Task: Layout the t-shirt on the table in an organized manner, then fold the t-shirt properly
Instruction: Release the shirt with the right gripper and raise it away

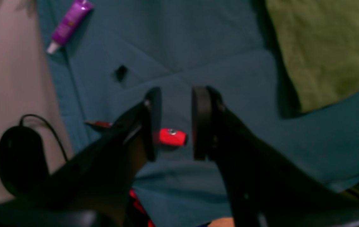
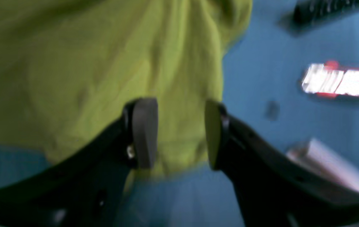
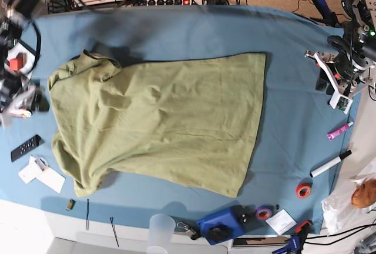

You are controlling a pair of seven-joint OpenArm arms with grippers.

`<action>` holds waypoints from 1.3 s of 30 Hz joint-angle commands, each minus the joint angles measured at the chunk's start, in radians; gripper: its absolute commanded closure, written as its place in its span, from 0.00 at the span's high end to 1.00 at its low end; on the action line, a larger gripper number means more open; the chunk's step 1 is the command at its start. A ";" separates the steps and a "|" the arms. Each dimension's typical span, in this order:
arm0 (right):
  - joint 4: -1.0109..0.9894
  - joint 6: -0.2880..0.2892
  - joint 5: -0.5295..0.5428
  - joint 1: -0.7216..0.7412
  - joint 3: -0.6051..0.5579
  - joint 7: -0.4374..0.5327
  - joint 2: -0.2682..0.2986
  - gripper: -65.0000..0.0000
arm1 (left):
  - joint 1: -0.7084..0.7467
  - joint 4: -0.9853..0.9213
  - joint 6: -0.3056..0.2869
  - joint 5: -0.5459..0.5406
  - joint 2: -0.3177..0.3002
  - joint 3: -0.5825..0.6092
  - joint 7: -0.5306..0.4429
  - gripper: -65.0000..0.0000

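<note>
the plain olive-green short-sleeved cotton t-shirt (image 3: 158, 122) lies spread out across the middle of the wide counter draped in medium-blue cloth (image 3: 176, 30). its straight hem faces the base view's right, while its bunched, wrinkled collar end lies toward that view's left. no claw holds it.

the left claw (image 1: 176, 123) hangs above bare blue cloth, well apart from the shirt's edge, which shows at the upper right of its wrist view. its dark pads (image 1: 202, 123) stand partly spread with a clear gap and nothing pinched; a small red object (image 1: 173, 137) on the cloth shows between them. a purple tube with a white cap (image 1: 69, 25) lies farther off, near the counter's edge.

the right claw (image 2: 181, 134) is partly spread with nothing between its pads (image 2: 144, 132), and is poised over the shirt's edge where green fabric meets blue cloth. that view is blurred, so i cannot tell whether the pads touch the fabric.
</note>
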 commanded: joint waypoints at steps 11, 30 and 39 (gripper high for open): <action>0.033 0.032 0.091 -0.241 0.253 0.021 -0.112 0.39 | -0.008 0.015 0.003 0.018 -0.016 -0.007 -0.041 0.24; 0.026 0.080 0.180 -0.257 0.177 0.040 -0.288 0.39 | -0.008 0.015 0.003 0.018 -0.016 -0.007 -0.050 0.24; 0.026 0.076 0.096 -0.254 0.072 0.115 -0.289 0.39 | -0.008 0.015 0.003 0.017 -0.015 -0.007 -0.076 0.24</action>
